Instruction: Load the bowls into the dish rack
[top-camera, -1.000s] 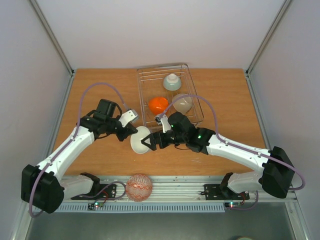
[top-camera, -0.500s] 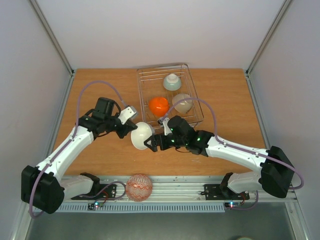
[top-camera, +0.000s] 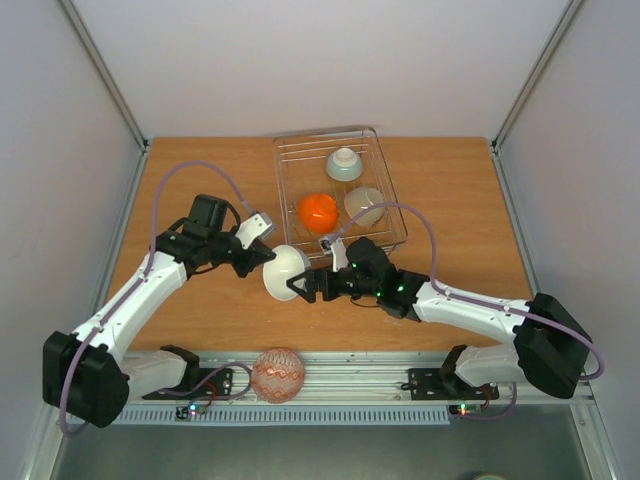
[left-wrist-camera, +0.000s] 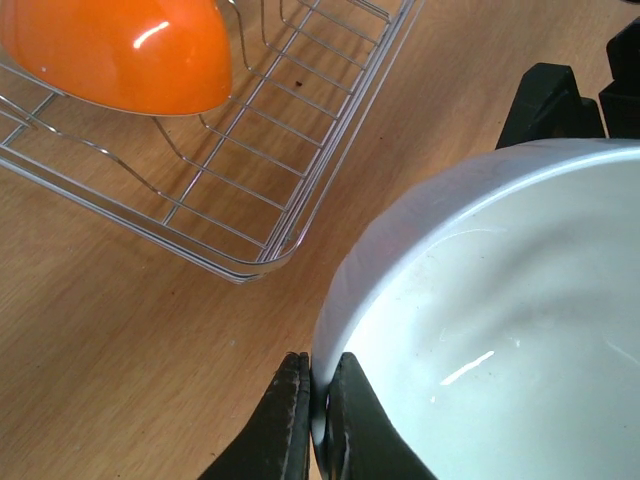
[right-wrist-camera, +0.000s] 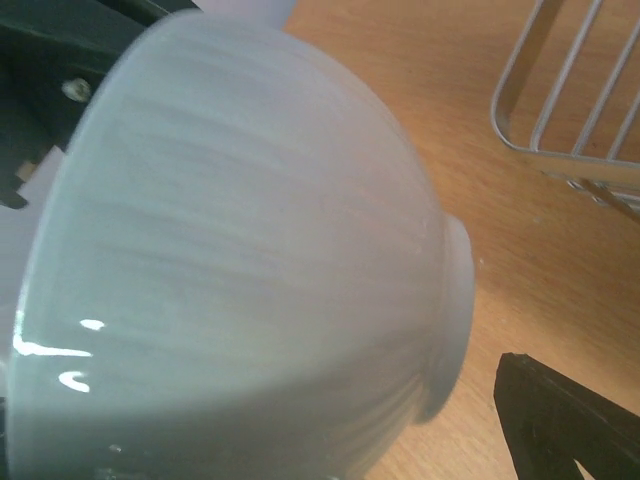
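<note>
My left gripper (top-camera: 262, 255) is shut on the rim of the plain white bowl (top-camera: 284, 270) and holds it tilted above the table, just off the near left corner of the dish rack (top-camera: 292, 238). In the left wrist view its fingertips (left-wrist-camera: 292, 415) pinch the white bowl's (left-wrist-camera: 500, 330) rim. My right gripper (top-camera: 303, 286) is open, right at the bowl's foot; the bowl's outside (right-wrist-camera: 240, 250) fills the right wrist view, and only one fingertip (right-wrist-camera: 560, 420) shows. The rack holds the orange bowl (top-camera: 316, 211), the beige bowl (top-camera: 364, 205) and the zigzag bowl (top-camera: 344, 163).
The red-patterned bowl (top-camera: 277, 374) lies at the near edge between the arm bases. The rack's wire corner (left-wrist-camera: 250, 265) is close to the held bowl, with the orange bowl (left-wrist-camera: 120, 50) just inside it. White walls enclose the table on three sides.
My left gripper still holds the white bowl and has barely moved it. My right gripper is still open at the bowl's underside.
</note>
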